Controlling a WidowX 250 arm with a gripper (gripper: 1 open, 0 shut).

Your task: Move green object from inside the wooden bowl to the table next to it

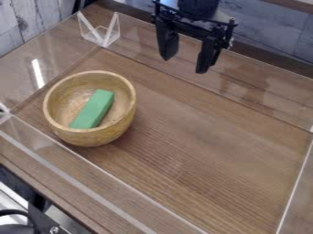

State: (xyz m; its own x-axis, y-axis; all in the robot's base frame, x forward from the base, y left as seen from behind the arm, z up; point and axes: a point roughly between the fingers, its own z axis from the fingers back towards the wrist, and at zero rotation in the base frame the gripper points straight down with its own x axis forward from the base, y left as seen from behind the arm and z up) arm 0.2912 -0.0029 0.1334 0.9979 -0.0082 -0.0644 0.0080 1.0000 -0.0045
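Note:
The green object (93,109), a flat bright green block, lies slanted inside the wooden bowl (61,127) at the left of the table (208,137). My gripper (186,53) hangs high at the back, well above and to the right of the bowl. Its two dark fingers (164,44) stand apart, open, with nothing between them.
Clear acrylic walls (159,196) edge the tabletop on all sides. A small clear triangular bracket (101,31) stands at the back left corner. Bare wood grain stretches right of the bowl.

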